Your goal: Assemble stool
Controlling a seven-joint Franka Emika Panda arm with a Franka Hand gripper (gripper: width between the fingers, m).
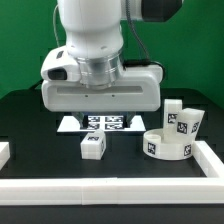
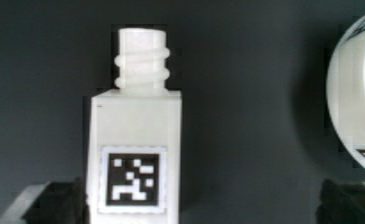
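A white stool leg [image 2: 134, 130] with a threaded peg at one end and a square tag lies on the black table between my open gripper's [image 2: 197, 205] dark fingertips [image 2: 46, 203], nearer one finger and not touched. In the exterior view this leg [image 1: 92, 146] sits alone below the big white hand [image 1: 100, 92], whose fingers are visible there. The round disc seat [image 1: 166, 145] lies toward the exterior view's right, and its rim shows in the wrist view [image 2: 357, 90]. Two more legs [image 1: 180, 120] [image 1: 196, 123] stand in the seat.
The marker board [image 1: 105, 122] lies flat under the hand, behind the lone leg. White border rails run along the front [image 1: 110, 188] and the exterior view's right [image 1: 208, 158] and left [image 1: 5, 152] edges of the black table.
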